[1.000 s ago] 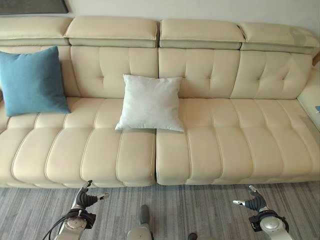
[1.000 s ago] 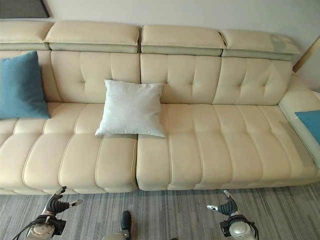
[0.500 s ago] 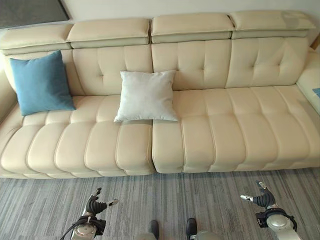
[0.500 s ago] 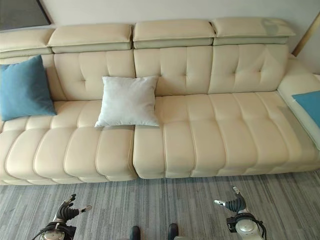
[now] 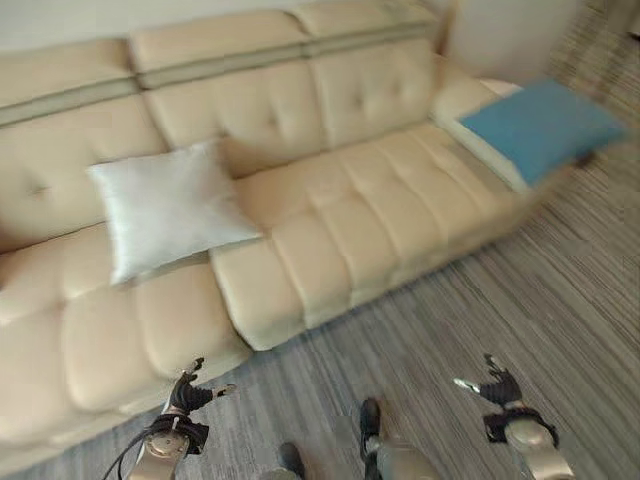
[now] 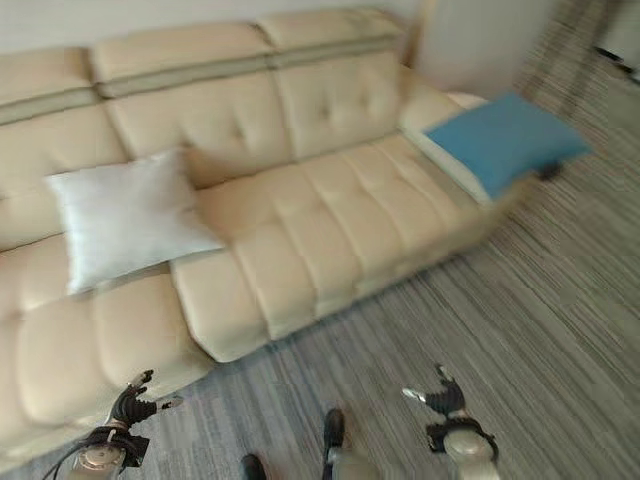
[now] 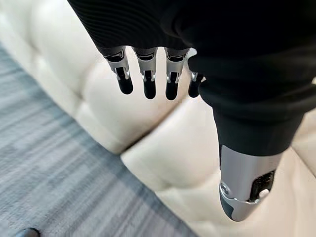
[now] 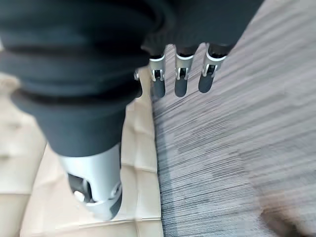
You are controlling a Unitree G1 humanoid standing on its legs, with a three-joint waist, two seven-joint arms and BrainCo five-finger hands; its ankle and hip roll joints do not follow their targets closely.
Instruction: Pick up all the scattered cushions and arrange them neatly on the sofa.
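A white cushion (image 5: 165,207) leans against the backrest of the cream sofa (image 5: 350,215), left of its middle. A blue cushion (image 5: 540,125) lies flat on the sofa's right end section. My left hand (image 5: 190,394) hangs low over the grey floor just in front of the sofa's front edge, fingers straight and holding nothing. My right hand (image 5: 495,385) hangs over the floor at the lower right, also open and empty. In the left wrist view the fingers (image 7: 146,79) point at the sofa's seat; in the right wrist view the fingers (image 8: 180,79) point along the floor.
Grey striped carpet (image 5: 520,300) spreads in front of the sofa and to the right. A pale wall or panel (image 5: 500,35) stands behind the sofa's right end.
The camera has swung to the right: the sofa has slid left in view, the blue cushion at the left end has left the view and the one at the right end shows fully. Both hands stay open.
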